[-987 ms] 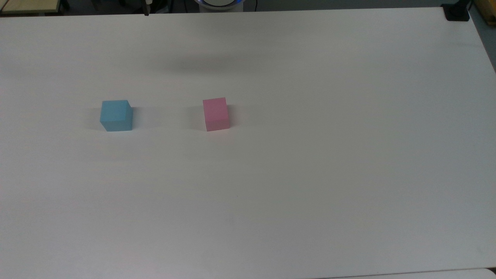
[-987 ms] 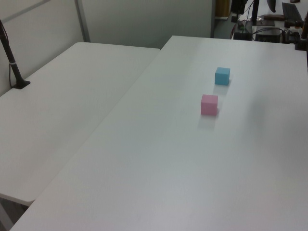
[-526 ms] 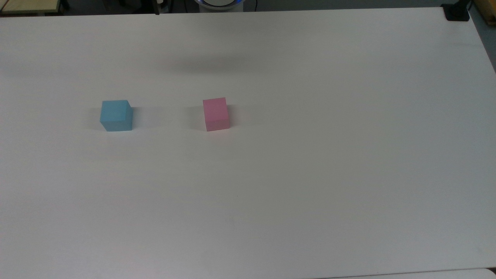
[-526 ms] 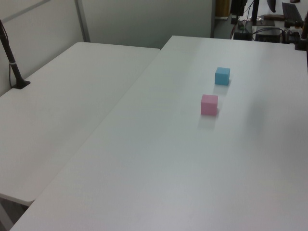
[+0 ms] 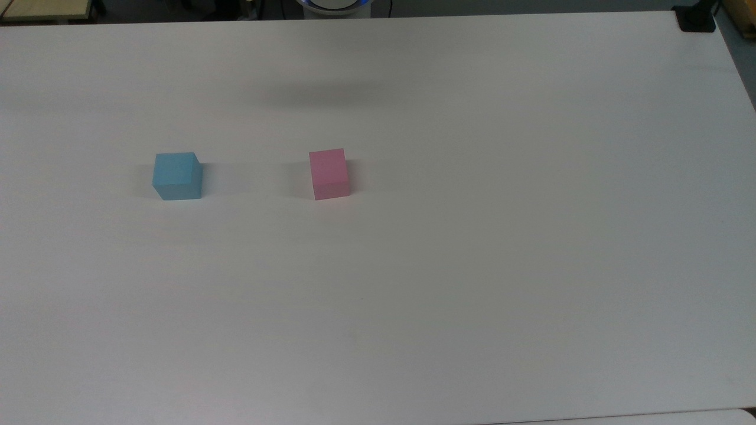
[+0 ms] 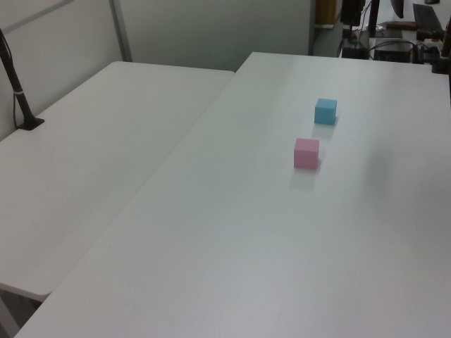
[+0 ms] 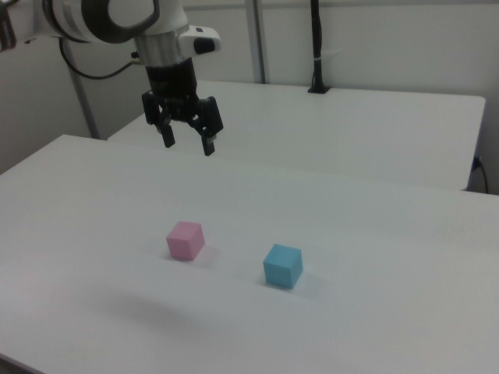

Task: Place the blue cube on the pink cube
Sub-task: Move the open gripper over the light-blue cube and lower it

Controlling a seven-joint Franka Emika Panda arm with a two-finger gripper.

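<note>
While both cubes sit exactly where they were a second ago, the blue cube [image 5: 176,175] rests on the white table [image 5: 472,236], well apart from the pink cube [image 5: 328,173] on the top view's right. Seen in the right view, the gripper [image 7: 188,143] hangs above the table, fingers spread, holding nothing.

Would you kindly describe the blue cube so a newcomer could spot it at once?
On the large white table sit two small cubes, apart. In the top view, the blue cube is the left one; the pink cube, its look-alike in size, differs in colour.
</note>
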